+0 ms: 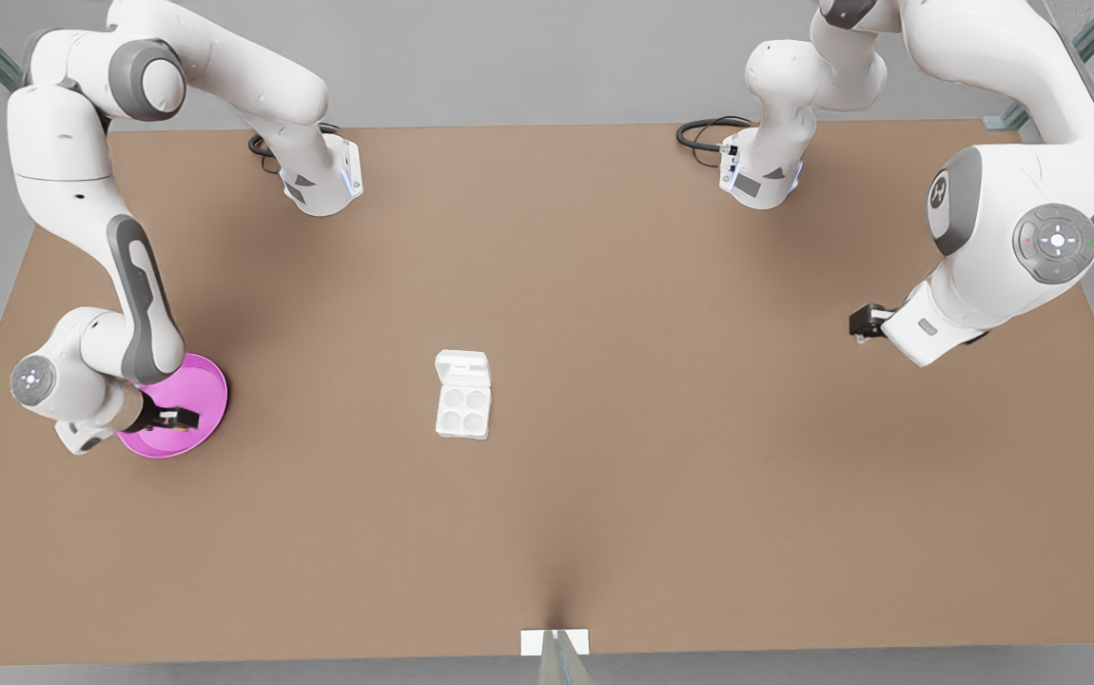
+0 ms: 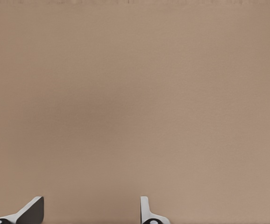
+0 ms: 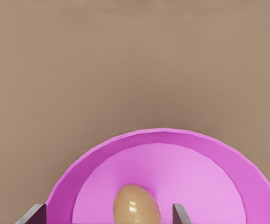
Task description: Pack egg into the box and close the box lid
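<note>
The tan-brown egg [image 3: 136,204] lies in the round pink plate [image 3: 163,136], and my right gripper [image 3: 108,214] stands open over it, one finger on each side of the egg with a gap to both. In the front view this gripper [image 1: 171,417] hangs over the plate [image 1: 209,376] at the front view's left. The white box [image 1: 462,409] sits mid-table with four bare cups, its lid [image 1: 462,365] folded back flat on the far side. My left gripper [image 1: 859,323] waits open at the front view's right, above bare table [image 2: 89,210].
The brown table [image 1: 652,495] spreads wide between the plate and the box. Both arm bases [image 1: 323,185] stand at the far edge. A small white bracket [image 1: 555,642] sits at the near edge.
</note>
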Available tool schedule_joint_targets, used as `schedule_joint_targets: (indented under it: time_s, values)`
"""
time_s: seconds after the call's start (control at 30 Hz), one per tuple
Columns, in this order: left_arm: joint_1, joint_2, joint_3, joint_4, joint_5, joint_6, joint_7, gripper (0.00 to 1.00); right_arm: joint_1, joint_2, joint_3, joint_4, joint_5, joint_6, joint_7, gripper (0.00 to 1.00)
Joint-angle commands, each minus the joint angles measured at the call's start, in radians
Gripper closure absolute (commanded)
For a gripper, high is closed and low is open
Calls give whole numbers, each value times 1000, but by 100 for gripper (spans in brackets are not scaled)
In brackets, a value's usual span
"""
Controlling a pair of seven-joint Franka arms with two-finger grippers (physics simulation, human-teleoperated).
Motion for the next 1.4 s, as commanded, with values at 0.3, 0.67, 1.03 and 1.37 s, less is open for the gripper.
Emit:
schedule_joint_targets:
  time_s: [0.3,0.67,1.03,1.37]
  values:
    - [-1,7,0,0,1,5,12,0,-37,32,40,-30,16,197,-760,0]
    - [-1,7,0,0,1,5,12,0,-88,-13,60,-143,16,194,-749,0]
    - [-3,7,0,0,1,3,12,0,-206,32,171,-139,23,231,-744,0]
    - [-9,7,0,0,1,2,12,0,-252,58,166,-145,13,246,-746,0]
